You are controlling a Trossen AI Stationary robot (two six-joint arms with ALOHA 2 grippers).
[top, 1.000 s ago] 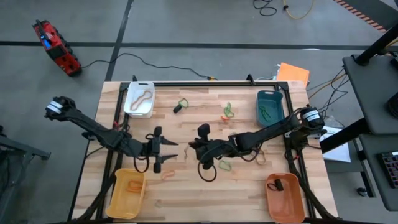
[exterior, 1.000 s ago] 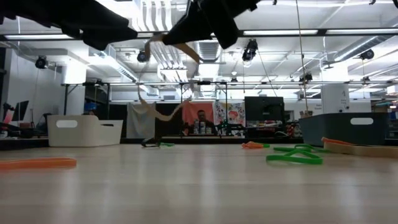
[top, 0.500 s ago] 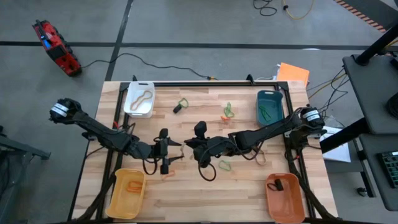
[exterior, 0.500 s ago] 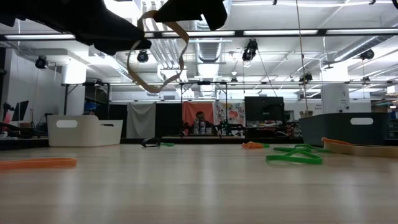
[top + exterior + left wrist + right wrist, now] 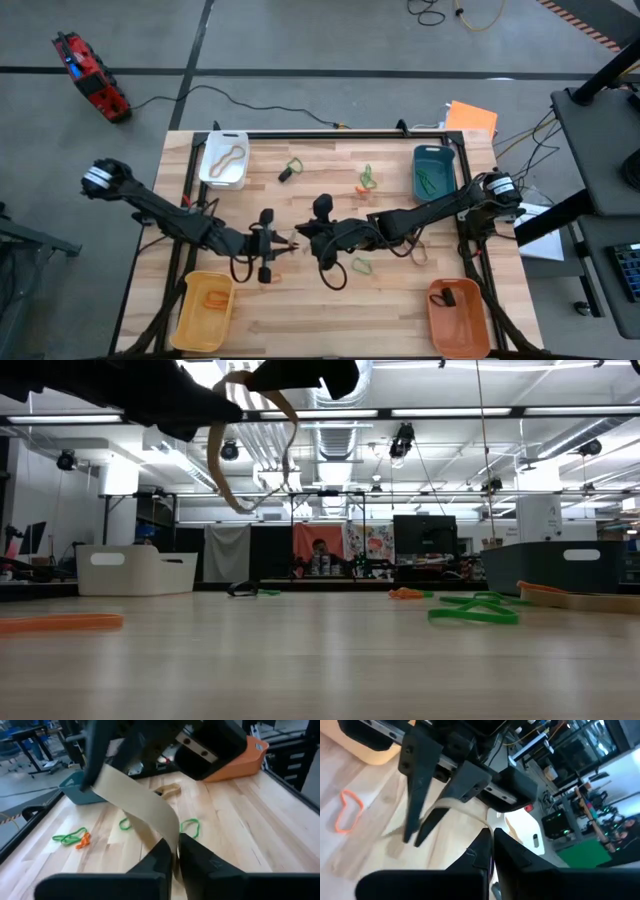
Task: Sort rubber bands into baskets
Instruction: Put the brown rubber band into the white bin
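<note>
Both claws meet mid-desk, above the light wooden desk (image 5: 300, 310); the left claw (image 5: 287, 245) and right claw (image 5: 300, 239) each pinch one wide tan rubber band (image 5: 255, 445) hanging between them; four plastic baskets sit at corners: white (image 5: 224, 160), teal (image 5: 434, 172), yellow (image 5: 204, 310), orange (image 5: 459, 318).

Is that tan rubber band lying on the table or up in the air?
In the air. The tan rubber band hangs clear above the table, gripped by both the left gripper and right gripper.
</note>
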